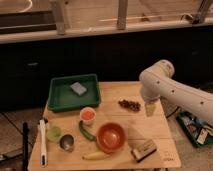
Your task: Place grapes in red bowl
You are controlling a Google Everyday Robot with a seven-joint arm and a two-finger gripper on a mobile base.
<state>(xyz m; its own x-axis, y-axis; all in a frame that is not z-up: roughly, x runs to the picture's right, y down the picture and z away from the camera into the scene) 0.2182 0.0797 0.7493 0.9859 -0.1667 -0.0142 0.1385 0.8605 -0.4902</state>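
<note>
The grapes (129, 105), a small dark reddish-purple cluster, lie on the wooden table (115, 94) right of centre. The red bowl (111, 136), wide and orange-red, sits near the table's front centre, below and left of the grapes. My gripper (150, 108) hangs from the white arm (172, 90), pointing down just right of the grapes and well above the table. It holds nothing that I can see.
A green tray (73, 93) with a grey sponge (78, 88) at back left. A small white cup (88, 115), green vegetable (86, 131), light green cup (53, 133), metal cup (67, 143), banana (96, 155), white tool (42, 142), and a brown block (144, 149) at front right.
</note>
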